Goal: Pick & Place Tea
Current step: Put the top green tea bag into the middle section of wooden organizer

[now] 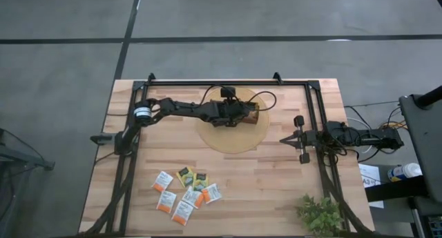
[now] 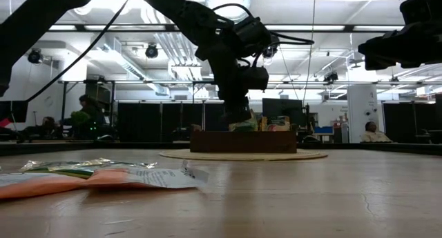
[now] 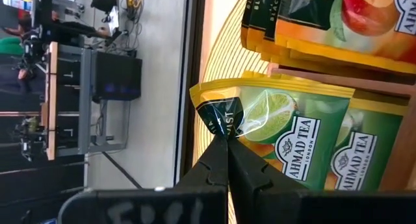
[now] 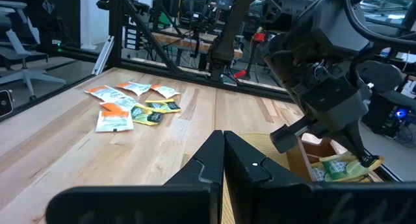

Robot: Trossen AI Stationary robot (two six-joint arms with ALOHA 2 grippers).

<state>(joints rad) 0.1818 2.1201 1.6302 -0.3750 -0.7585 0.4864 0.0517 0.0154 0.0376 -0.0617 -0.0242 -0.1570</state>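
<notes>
Pinching a green lime tea packet (image 3: 286, 130) over the far wooden tray (image 1: 257, 116) with left gripper (image 3: 227, 136); needed letting go next.

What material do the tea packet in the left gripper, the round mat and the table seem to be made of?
Tea packet: likely glossy printed paper or foil, with shiny highlights and a crimped edge. Left gripper: shut on its corner. Round mat: probably woven straw or bamboo, showing fine concentric ridges. Table: light wood, matte, with visible plank seams.
</notes>
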